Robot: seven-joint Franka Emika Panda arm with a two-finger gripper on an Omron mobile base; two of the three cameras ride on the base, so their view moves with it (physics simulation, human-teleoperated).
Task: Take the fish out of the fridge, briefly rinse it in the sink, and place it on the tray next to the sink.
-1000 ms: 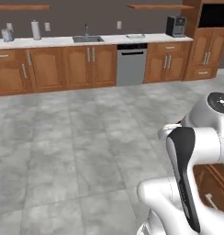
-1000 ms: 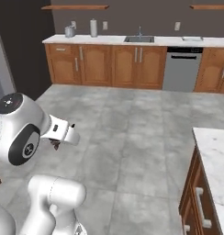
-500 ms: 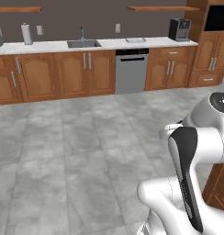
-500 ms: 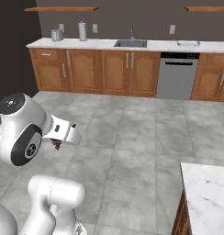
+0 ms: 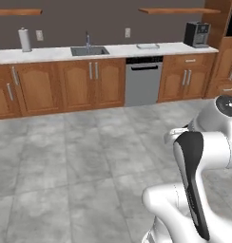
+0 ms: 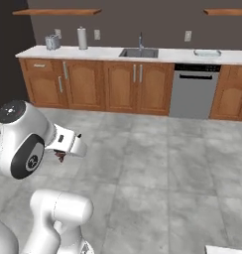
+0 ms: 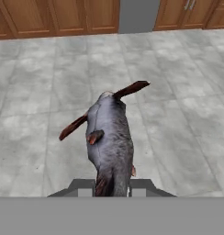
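The fish (image 7: pixel 110 137) is right there in the gripper (image 7: pixel 112 187), grey body with dark red fins and tail, hanging out over the grey tiled floor (image 5: pixel 80 156), and the two fingers are pinching it at one end, head or tail I can't say. In the right base view it's just a dark reddish scrap under the hand. Ahead, along the back wall, the white counter (image 6: pixel 108 53) carries the sink (image 6: pixel 139 52) near its middle, with the thin faucet (image 6: pixel 141 40) standing at the back edge. The tray (image 6: pixel 207 52) sits further along toward the right end of the counter, above the grey dishwasher (image 6: pixel 192 92), well apart from the robot. A paper towel roll (image 6: pixel 82 37) and a toaster (image 6: pixel 52 42) stand toward the left end, a coffee machine (image 5: pixel 197 34) at the far right.

Risks from here, as I judge it: the grip is on one end only, so most of the body hangs free, and it could slip out if the base jolts or the arm swings fast. Arriving badly lined up could also knock the fish or the hand against the faucet or the counter's front edge.

No brand, label or writing is readable anywhere
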